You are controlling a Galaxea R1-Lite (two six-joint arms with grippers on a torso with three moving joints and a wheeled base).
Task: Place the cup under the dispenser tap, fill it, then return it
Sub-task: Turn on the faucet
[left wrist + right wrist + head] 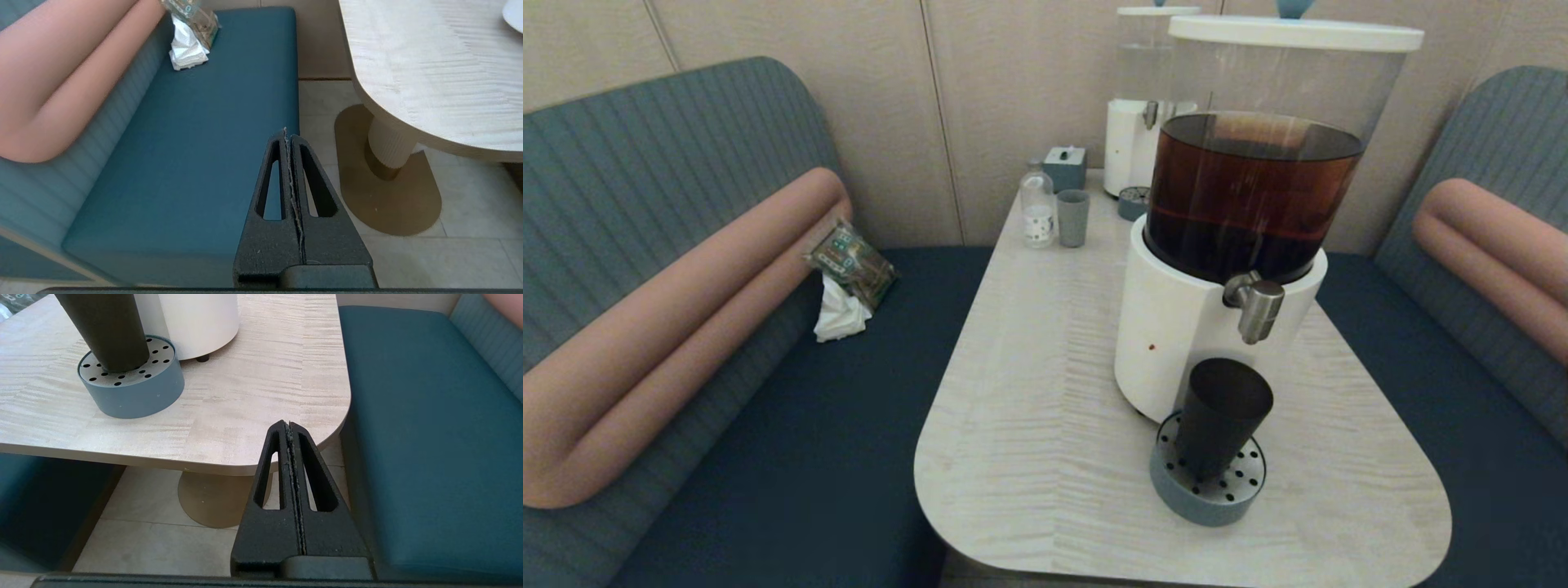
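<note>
**Two grippers shut and idle, cup on the drip tray**

Both of my grippers are off the table, holding nothing; the left gripper [291, 141] hangs over the bench seat [196, 163] beside the table's left edge, fingers pressed flat together; the right gripper [288, 430] sits just off the near right corner, low beside the edge, closed the same way on nothing.

The cup [1221, 416] stands upright on the drip tray [1207, 490] near the table's [1029, 392] near edge, in front of the dispenser's [1241, 237] white base; the tap [1258, 304] is above it and a little toward the right edge, so I judge the rim not quite centred under the spout. The tray is there to catch spill, hence the perforated top.

The cup is matte, near-black plastic, tapering to its base; the tap is brushed steel, a short elbow ending in a downward cylinder; the tank is clear and holds brown liquid; the tabletop is pale grained wood with rounded corners.
</note>
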